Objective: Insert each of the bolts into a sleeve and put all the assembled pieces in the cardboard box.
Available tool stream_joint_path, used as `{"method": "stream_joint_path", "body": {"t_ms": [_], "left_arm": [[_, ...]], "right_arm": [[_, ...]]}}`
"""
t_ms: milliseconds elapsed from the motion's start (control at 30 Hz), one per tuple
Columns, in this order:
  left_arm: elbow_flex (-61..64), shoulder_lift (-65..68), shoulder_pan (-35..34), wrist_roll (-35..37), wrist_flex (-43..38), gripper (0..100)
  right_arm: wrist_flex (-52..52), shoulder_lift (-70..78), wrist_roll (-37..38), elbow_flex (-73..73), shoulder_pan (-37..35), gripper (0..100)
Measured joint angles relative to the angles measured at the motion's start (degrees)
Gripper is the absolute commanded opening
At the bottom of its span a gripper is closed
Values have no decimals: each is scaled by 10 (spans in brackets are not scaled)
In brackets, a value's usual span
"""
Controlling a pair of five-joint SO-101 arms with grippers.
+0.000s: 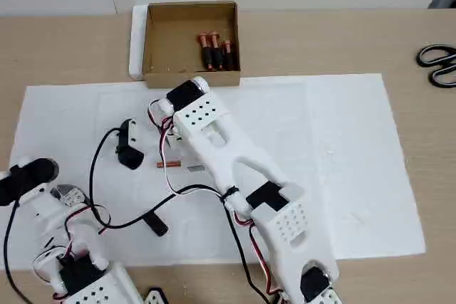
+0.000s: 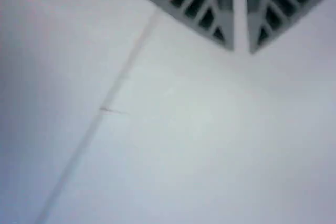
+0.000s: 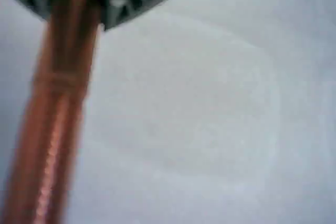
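**Fingers of right gripper [image 3: 79, 1] clamped on one copper bolt [image 3: 52, 124]**

Grip: the jaws were closed on one end of the bolt. The rest of the shank ran free beyond the grip. A raised ring showed partway along the shank, and what looked like thread lay past it.

Location: the bolt was low over the white paper sheet [image 1: 342, 161], on the arm-base side of the cardboard box [image 1: 191, 76] and a little apart from its front wall.

Box contents: three assembled pieces [image 1: 214, 49] lay side by side against the box's right wall.

Left gripper [image 2: 241, 50]: over bare sheet, well apart from the box, with nothing near it.

Other: a dark cylinder [image 1: 155, 224] lay farther from the box than the bolt. Whether it was a sleeve or a cable fitting could not be told. Scissors [image 1: 438, 65] lay to the right of the box, well apart.

Handling, judged: the bolt was likely small, light, rigid metal and not fragile. Its smooth round surface would probably roll or swivel between flat pads, and a loose hold could let it droop off line. The best hold seemed to be the plain end behind the ring, squarely across the shank. That would leave the threaded length clear to enter a sleeve. A firm squeeze should do no harm.
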Motion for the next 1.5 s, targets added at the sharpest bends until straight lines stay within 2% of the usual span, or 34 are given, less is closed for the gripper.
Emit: {"method": "stream_joint_path", "body": {"t_ms": [167, 400, 867, 1267, 1500], "left_arm": [[0, 0, 0, 0, 0, 7], [0, 0, 0, 0, 0, 7], [0, 0, 0, 0, 0, 7], [0, 0, 0, 0, 0, 7], [0, 0, -8, -3, 0, 7]], "right_arm": [[0, 15, 7, 0, 1, 32], [0, 14, 7, -3, 0, 251], [0, 11, -3, -4, -11, 256], [-22, -62, -289, -4, -110, 256], [-22, -62, -529, -4, -116, 256]]}}
